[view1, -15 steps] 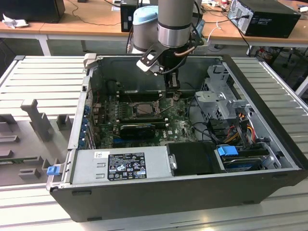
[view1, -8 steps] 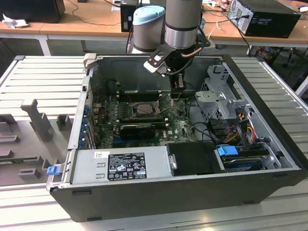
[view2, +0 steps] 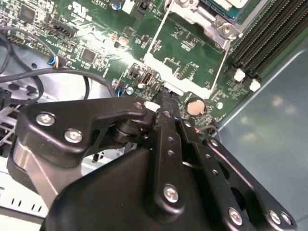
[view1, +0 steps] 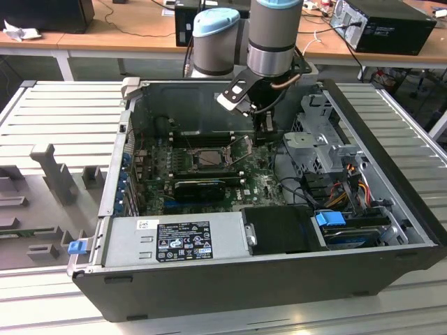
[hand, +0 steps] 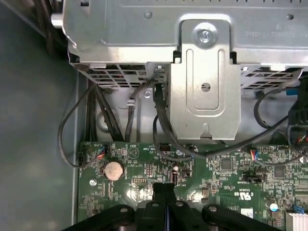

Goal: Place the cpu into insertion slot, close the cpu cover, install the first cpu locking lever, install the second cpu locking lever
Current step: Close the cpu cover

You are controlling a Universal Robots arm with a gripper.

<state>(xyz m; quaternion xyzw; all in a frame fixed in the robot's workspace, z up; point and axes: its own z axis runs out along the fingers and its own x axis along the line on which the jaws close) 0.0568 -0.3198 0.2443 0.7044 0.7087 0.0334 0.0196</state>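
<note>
The cpu cover (view2: 198,14) sits at the socket mid-motherboard (hand: 226,187), memory slots (view2: 269,33) just beside it; I cannot tell where the cpu is; the gripper (hand: 165,186) hangs apart from the socket, over the board's edge near the coin battery (hand: 113,170); its fingers are pressed together, with nothing visibly between them; black cables (hand: 161,125) and the metal drive cage (hand: 204,91) crowd that side; in the exterior view the arm (view1: 274,35) drops straight down into the open case (view1: 391,209).
</note>
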